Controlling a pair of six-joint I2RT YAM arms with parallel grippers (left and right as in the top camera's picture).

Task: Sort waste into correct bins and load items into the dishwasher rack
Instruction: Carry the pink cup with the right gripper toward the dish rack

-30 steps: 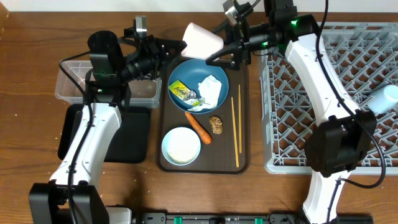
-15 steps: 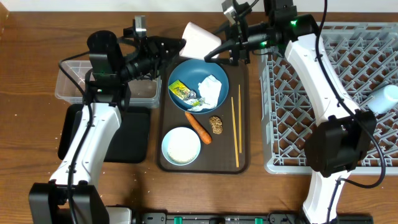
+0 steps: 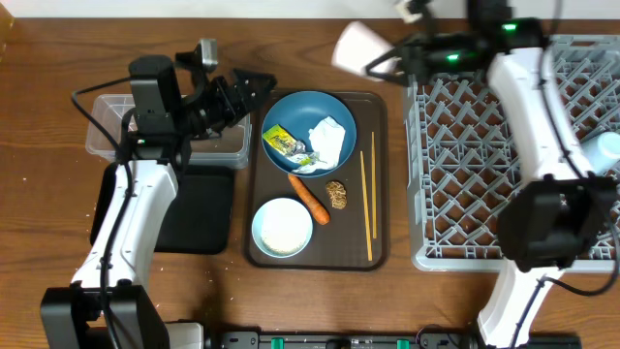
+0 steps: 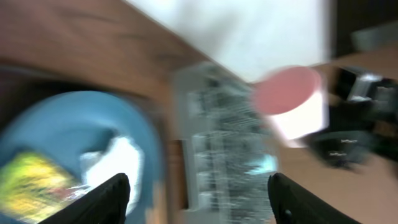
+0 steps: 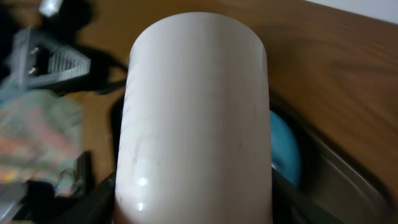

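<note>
My right gripper (image 3: 385,56) is shut on the pale-pink cup (image 3: 358,46) and holds it on its side in the air, just left of the grey dishwasher rack (image 3: 484,194). The cup (image 5: 196,118) fills the right wrist view, with dark fingers (image 5: 93,200) at both sides. My left gripper (image 3: 244,90) stands open and empty beside the dark-blue bowl (image 3: 310,111), which holds a white napkin (image 3: 327,139) and a yellow-green wrapper (image 3: 284,142). In the blurred left wrist view the left gripper (image 4: 199,205) has nothing between its fingers, and the cup (image 4: 289,99) hangs far ahead.
The brown serving tray (image 3: 380,254) carries a carrot (image 3: 310,199), a brown food piece (image 3: 337,194), chopsticks (image 3: 367,204) and a white bowl of rice (image 3: 282,227). A clear tub (image 3: 107,136) and a black tray (image 3: 199,218) lie left. A light-blue cup (image 3: 605,150) sits in the rack.
My left gripper opened, let go of the pink cup and drew back left. The right gripper closed on the cup and carried it down and right towards the rack.
</note>
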